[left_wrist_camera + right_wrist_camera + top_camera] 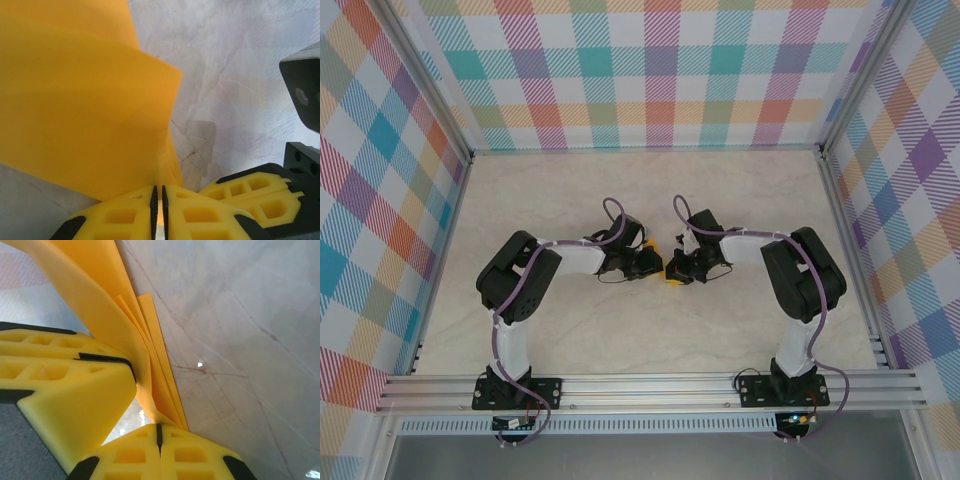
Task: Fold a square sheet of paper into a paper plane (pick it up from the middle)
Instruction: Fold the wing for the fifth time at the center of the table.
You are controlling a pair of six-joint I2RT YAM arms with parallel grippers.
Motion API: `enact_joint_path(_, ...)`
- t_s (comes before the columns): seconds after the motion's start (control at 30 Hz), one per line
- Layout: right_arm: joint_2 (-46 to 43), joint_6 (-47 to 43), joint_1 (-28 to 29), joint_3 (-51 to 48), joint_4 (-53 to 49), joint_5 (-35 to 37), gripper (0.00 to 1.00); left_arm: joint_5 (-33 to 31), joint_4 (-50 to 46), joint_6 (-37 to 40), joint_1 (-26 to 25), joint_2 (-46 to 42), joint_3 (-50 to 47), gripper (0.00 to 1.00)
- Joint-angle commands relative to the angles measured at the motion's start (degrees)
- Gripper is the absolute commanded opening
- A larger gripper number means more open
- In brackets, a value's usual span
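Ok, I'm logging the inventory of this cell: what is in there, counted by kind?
Robot arms: 2 (left arm, right arm)
Folded orange-yellow paper sheet: 1
Total: 3

Two arms, left [520, 285] and right [805, 275], were built of bulky black joint housings and white link tubes. Each stood on a black base plate [517, 390], and a purple cable [503, 345] ran along the links and looped free above the wrist. The left gripper [159, 200] and right gripper [159, 432] carried fingers [120, 217] of yellow moulded plastic, their faces cut into rectangular pockets, with black trim at the outer corners and thin black ribbed pads along the inner edges. A camera housing [302, 92] was black and boxy, with a small round lens.
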Motion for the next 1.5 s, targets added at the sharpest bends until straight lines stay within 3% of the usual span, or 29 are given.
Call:
enact_joint_path(0.0,2.71,-0.79,-0.23,-3.72,-4.53,6.47,0.02,-4.75,-4.54,2.96,0.74,0.99,1.29,0.14)
enact_joint_path(0.6,2.6,-1.31,-0.5,-5.25,-4.34,5.85,0.02,-2.03,-14.09,12.33,5.65,2.54,10.74,0.15)
enact_joint_path(1.47,2.88,-1.87,-0.5,-5.03,-5.2,6.12,0.02,-2.59,-18.59,17.24,9.21,4.48,14.7,0.15)
